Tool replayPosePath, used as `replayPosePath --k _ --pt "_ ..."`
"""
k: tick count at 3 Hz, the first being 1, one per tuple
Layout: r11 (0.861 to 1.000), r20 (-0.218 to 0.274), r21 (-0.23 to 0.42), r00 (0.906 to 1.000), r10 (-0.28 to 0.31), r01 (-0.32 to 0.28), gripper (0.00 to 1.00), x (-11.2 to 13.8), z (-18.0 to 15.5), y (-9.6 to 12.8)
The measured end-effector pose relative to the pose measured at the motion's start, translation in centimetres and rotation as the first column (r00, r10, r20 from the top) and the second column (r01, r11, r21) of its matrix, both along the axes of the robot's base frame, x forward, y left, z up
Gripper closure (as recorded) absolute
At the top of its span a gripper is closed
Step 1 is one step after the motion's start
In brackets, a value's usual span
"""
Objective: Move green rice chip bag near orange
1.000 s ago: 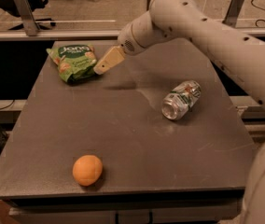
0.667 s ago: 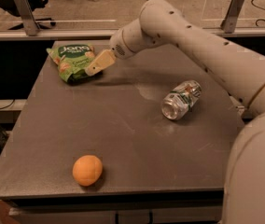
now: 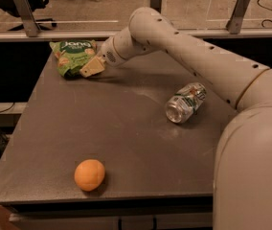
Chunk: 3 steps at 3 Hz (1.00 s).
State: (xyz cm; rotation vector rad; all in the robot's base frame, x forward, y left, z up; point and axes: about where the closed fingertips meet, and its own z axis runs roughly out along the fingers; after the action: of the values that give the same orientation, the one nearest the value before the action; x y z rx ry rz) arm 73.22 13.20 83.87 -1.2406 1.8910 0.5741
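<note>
The green rice chip bag (image 3: pixel 73 56) lies at the far left corner of the dark table (image 3: pixel 126 128), its white lettering facing up. The orange (image 3: pixel 89 174) sits near the table's front edge, left of centre, far from the bag. My gripper (image 3: pixel 91 68) is at the end of the white arm that reaches in from the right. It is low over the table, at the bag's right lower edge and touching or nearly touching it.
A crushed silver can (image 3: pixel 186 102) lies on its side right of centre, under my forearm. The table's left edge runs close beside the bag. Metal posts (image 3: pixel 23 12) and a rail stand behind the table, with office chairs beyond.
My gripper has moved left and down, from just right of the bag to its lower right edge. The bag has shifted slightly back; the orange and the can have not moved.
</note>
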Motion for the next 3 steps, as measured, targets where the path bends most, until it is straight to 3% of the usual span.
replayPosePath --k 1,2,3 --pt "1.000 -0.006 0.024 0.9999 0.015 -0.015 0.62 -0.9 0.9 0.7" --pt "0.998 0.027 0.049 0.9987 0.042 -0.043 0.85 -2.4 3.5 0.3" --pt "0.995 0.058 0.053 0.9947 0.086 -0.089 1.00 -4.9 5.9 -1.1"
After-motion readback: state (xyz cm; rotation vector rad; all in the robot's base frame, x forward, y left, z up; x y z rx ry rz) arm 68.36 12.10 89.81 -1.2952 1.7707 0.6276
